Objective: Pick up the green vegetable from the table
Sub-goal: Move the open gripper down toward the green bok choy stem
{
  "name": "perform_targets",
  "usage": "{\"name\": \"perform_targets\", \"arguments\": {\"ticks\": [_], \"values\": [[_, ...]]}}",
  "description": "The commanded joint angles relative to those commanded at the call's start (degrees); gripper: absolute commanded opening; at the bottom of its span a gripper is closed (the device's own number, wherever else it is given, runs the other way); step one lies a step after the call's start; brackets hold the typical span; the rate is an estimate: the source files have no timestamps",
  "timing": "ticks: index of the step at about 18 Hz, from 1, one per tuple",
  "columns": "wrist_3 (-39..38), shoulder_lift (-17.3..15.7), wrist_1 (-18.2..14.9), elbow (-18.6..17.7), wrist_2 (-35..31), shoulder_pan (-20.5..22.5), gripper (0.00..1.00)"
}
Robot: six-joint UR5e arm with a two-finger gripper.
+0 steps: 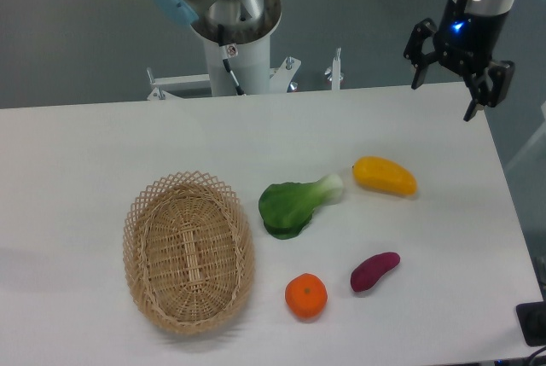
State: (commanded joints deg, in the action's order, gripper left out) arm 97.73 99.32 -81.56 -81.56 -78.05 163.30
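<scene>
Orange: nearest us, at 6 o'clock from the vegetable, apart from it.
Vegetable: we see it mid-surface, untouched, leaves toward 8 o'clock, stalk toward 2 o'clock, right of the basket.
Mango: just past the stalk tip, at 2 o'clock.
End effector: farthest, above the back right corner, fingers spread, holding nothing.
Bearing: we judge the vegetable lies at 7 o'clock from it, well apart.

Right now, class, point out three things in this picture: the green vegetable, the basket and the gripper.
green vegetable [288, 205]: fixed camera view, on its dark green leaves.
basket [135, 212]: fixed camera view, on its woven left rim.
gripper [456, 86]: fixed camera view, midway between the open fingertips, above the table's far right edge.
</scene>
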Motion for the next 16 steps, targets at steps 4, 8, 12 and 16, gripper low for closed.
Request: {"name": "perform_targets", "arguments": {"ticks": [4,8,12,16], "values": [[0.00,-0.18,0.00,-0.61,-0.17,-0.17,1.00],[-2.19,-2.10,0.26,-5.35,-0.09,-1.23,1.00],[-5.00,-4.83,6.83,-12.20,-0.35,-2.54,1.00],[-8.35,-6.85,14.66,-21.25,-1.49,-5.45,1.00]]}}
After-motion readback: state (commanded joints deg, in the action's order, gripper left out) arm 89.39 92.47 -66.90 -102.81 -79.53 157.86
